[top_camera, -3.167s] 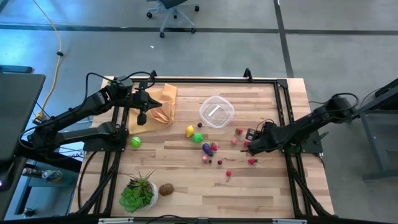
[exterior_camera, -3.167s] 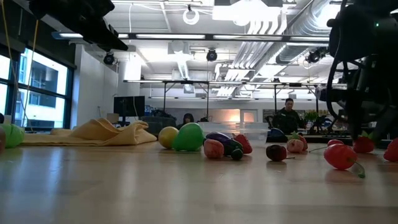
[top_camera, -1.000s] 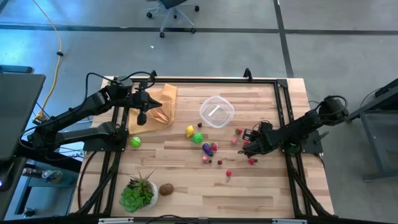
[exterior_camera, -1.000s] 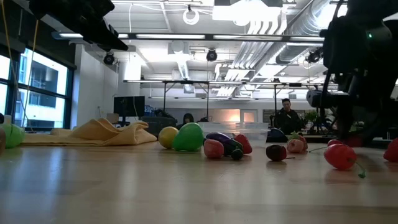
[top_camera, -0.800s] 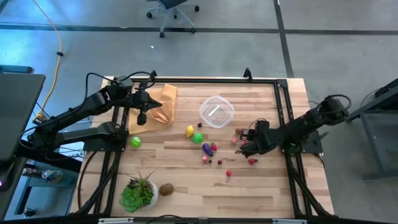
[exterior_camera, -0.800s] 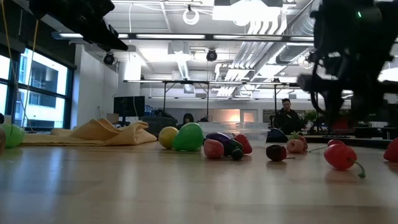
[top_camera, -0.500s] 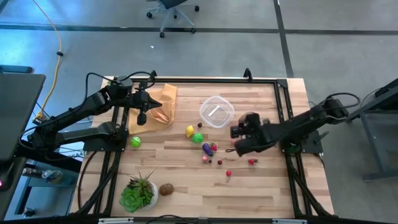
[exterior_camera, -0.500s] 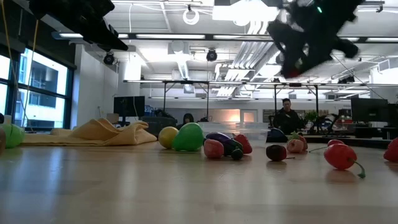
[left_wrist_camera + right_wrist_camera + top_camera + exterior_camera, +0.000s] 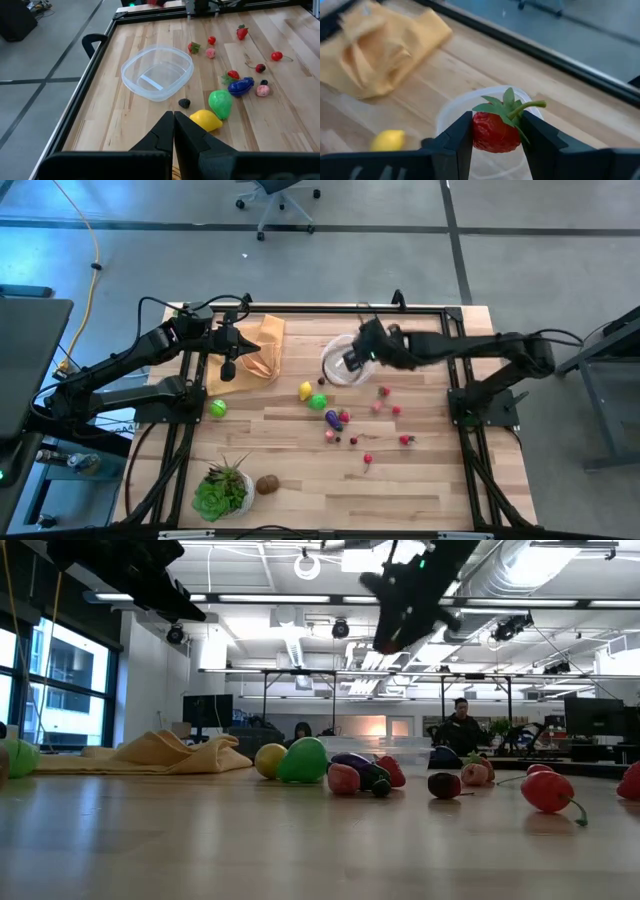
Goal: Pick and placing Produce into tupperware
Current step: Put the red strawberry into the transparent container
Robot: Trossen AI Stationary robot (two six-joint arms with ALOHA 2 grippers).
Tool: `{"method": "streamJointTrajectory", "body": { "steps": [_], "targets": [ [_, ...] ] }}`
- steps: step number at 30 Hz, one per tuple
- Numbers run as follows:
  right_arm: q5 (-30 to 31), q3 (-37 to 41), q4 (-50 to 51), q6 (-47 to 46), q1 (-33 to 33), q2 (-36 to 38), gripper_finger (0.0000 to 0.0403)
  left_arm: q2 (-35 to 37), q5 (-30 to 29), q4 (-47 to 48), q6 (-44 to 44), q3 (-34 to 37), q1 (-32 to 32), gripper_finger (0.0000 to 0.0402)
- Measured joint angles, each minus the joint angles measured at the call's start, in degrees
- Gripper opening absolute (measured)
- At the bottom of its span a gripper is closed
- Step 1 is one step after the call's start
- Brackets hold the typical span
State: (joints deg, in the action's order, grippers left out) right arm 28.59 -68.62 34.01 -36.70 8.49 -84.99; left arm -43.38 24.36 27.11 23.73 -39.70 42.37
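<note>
My right gripper [image 9: 352, 360] hangs high above the table over the tupperware [image 9: 335, 371], a clear tub with rounded corners [image 9: 451, 112], and is shut on a red toy strawberry [image 9: 495, 131]. The low view shows it well above the table [image 9: 390, 635]. Other produce lies on the wood: a yellow lemon [image 9: 305, 390], a green piece [image 9: 318, 401], a purple eggplant [image 9: 331, 418] and small red pieces [image 9: 383, 391]. My left gripper [image 9: 228, 370] is shut [image 9: 173, 120] and waits over the tan-orange cloth [image 9: 255, 350]. My right gripper pinches the strawberry by the two sides of its red body [image 9: 487, 139], one finger [image 9: 459, 142] on each side. The green leaf cap and stem [image 9: 507, 107] stick up between the fingers. The fingers slant down from the table's right, and the strawberry is lifted clear above the tub.
A leafy plant in a white pot [image 9: 222, 492] and a brown piece [image 9: 267, 484] sit near the near-left corner, a green ball [image 9: 217, 408] beside the left arm. Black rails [image 9: 452, 350] frame the table. Bare wood lies along the near edge. People sit in the room behind [image 9: 462, 725].
My right gripper has risen from the red pieces on the table's right side and swung toward the far-left, ending above the tub. It carries the strawberry, lifted clear of the table. The rest of the produce has stayed where it was.
</note>
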Motion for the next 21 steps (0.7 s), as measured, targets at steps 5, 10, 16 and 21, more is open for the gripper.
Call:
{"method": "streamJointTrajectory", "body": {
  "steps": [5, 10, 16, 21],
  "targets": [
    [-11.3, 0.1, -1.8, 6.8, 8.1, -7.0, 0.0126, 0.0, 0.0, 0.0, 0.0, 0.0, 0.0, 0.0003],
    [-19.2, 0.1, -3.5, 12.0, 12.6, -15.2, 0.0126, 0.0, 0.0, 0.0, 0.0, 0.0, 0.0, 0.0003],
    [-21.7, 0.1, -6.2, 15.2, 14.8, -20.1, 0.0126, 0.0, 0.0, 0.0, 0.0, 0.0, 0.0, 0.0003],
    [-21.7, 0.1, -6.0, 17.6, 15.3, -21.2, 0.0126, 0.0, 0.0, 0.0, 0.0, 0.0, 0.0, 0.0003]
  ]
}}
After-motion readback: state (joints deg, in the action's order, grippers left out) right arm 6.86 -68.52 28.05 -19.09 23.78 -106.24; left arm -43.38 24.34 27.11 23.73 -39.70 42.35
